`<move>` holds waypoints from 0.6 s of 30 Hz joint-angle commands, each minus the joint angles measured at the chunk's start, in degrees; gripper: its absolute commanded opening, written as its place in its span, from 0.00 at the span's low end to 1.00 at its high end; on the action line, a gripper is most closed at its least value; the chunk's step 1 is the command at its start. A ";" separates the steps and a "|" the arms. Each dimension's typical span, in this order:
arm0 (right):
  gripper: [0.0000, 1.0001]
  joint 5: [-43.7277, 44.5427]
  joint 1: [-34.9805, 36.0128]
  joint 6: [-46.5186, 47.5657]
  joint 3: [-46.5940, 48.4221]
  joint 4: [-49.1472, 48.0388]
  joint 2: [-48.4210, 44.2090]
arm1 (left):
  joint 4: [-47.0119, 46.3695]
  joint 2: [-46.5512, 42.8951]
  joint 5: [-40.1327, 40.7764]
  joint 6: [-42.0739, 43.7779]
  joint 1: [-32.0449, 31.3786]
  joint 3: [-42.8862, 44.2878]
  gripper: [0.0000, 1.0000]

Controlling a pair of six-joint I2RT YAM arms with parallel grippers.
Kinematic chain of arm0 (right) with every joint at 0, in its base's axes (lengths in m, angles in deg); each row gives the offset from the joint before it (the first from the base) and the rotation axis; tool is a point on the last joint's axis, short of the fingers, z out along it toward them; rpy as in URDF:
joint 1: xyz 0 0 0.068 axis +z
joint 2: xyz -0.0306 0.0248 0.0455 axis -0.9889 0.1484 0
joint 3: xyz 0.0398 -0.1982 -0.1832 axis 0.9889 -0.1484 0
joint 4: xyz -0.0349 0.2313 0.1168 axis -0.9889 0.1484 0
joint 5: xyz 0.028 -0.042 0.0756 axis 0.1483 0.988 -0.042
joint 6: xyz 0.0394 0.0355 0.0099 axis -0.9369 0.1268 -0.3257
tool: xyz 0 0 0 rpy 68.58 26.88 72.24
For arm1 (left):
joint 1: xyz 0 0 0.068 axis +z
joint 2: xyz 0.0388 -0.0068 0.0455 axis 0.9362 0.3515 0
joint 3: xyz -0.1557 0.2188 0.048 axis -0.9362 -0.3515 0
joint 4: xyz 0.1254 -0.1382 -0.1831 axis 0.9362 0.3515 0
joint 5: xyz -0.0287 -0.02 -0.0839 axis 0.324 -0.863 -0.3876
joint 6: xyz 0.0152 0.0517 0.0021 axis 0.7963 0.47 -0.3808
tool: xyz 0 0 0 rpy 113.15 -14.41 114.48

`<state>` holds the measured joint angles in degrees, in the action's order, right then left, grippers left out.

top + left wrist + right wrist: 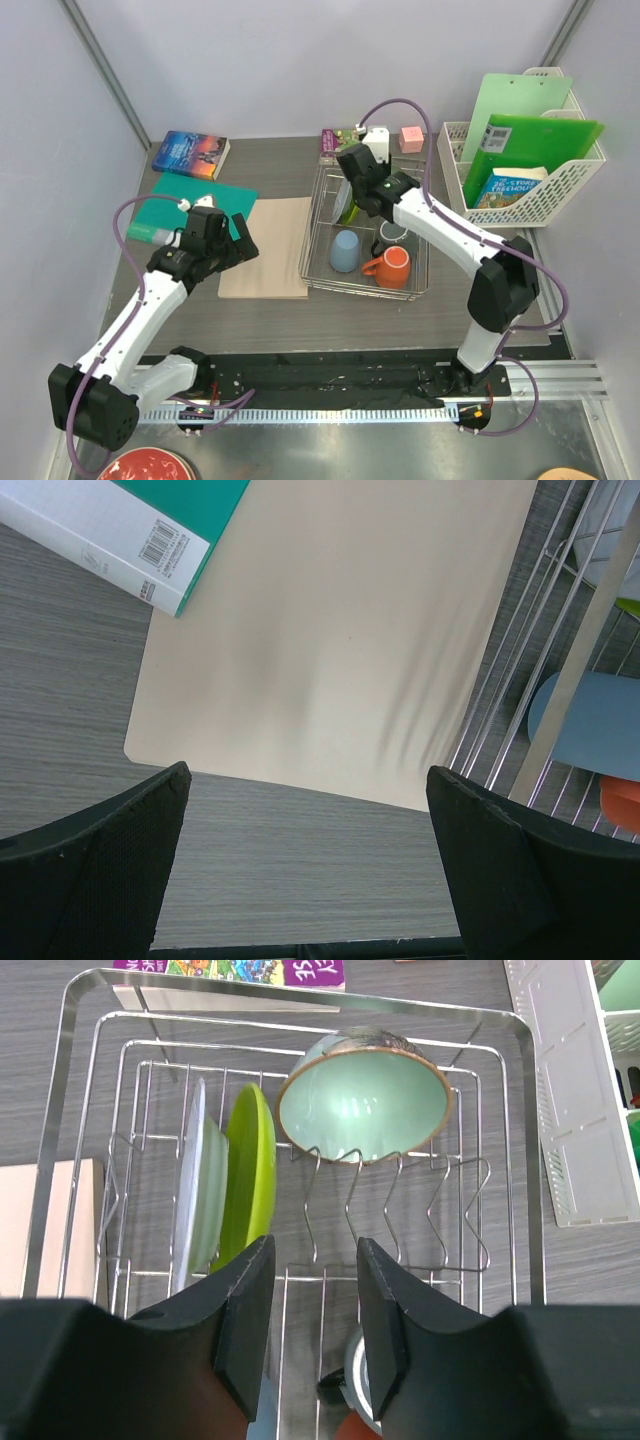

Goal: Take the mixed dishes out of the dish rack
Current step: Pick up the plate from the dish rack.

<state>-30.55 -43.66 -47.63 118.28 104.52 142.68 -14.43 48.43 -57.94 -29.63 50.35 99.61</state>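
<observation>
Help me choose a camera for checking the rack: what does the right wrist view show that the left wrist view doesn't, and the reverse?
Only the right wrist view: the sage-green bowl tipped on its side, the white slotted basket and, plainly, the lime-green plate and white plate standing on edge. Only the left wrist view: the teal book with a barcode and, plainly, the light blue cup. Both: the dish rack, the beige board beside it, and the grey table.
</observation>
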 commanded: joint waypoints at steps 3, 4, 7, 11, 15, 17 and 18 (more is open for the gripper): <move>0.45 2.47 0.26 -1.60 6.50 3.27 3.21 | 0.08 0.24 -0.37 -0.57 -0.18 1.46 1.00; 0.44 1.94 0.17 -1.68 6.76 3.53 3.65 | 0.08 0.24 -0.28 -0.57 -0.18 1.37 1.00; 0.45 1.07 0.25 -2.30 6.15 3.54 4.97 | 0.17 -0.12 -0.45 -0.57 -0.18 1.37 1.00; 0.44 -0.43 0.25 -2.83 5.27 2.14 6.90 | 0.08 -0.20 -0.72 -0.66 -0.18 1.29 1.00; 0.44 -1.31 0.17 -3.27 4.83 0.11 7.96 | 0.08 -0.20 -0.81 -0.57 -0.18 1.29 1.00; 0.44 -1.31 0.25 -3.44 4.74 -0.85 8.22 | 0.08 -0.29 -0.63 -0.57 -0.18 1.20 1.00; 0.44 -1.40 0.26 -3.53 4.83 -1.21 8.49 | 0.08 -0.29 -0.46 -0.66 -0.18 1.20 1.00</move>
<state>-31.71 -43.66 -50.05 122.48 106.44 151.29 -14.30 48.70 -57.98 -29.81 50.35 99.61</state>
